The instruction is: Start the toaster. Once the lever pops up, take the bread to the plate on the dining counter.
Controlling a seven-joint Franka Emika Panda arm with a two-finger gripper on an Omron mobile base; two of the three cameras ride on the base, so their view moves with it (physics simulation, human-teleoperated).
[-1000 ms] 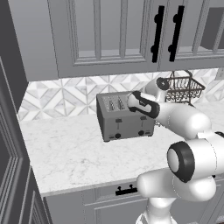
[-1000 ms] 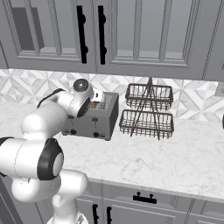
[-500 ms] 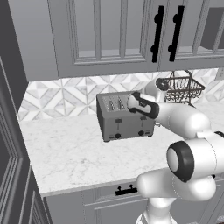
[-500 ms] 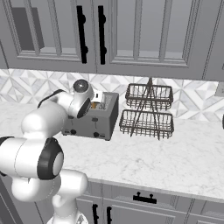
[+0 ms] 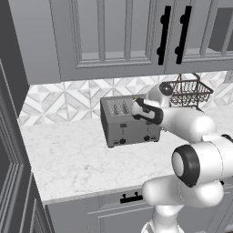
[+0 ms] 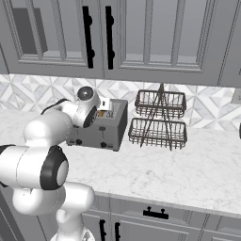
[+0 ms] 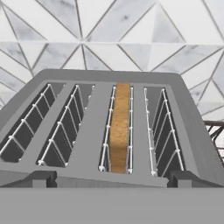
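Worktop scene unchanged: open tool [image 7: 112, 177] still over toaster [image 7: 109, 131].

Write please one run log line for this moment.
claw: open, above toaster | bread: in third slot from left, hand view | held: nothing

Wire rack [image 6: 158, 120] crowds toaster's [image 6: 104, 129] far side.

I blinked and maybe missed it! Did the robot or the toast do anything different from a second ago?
The arm shifted slightly. The gripper still hangs open over the toaster, holding nothing. The bread still sits in its slot, and the wire rack still stands beside the toaster on the worktop.
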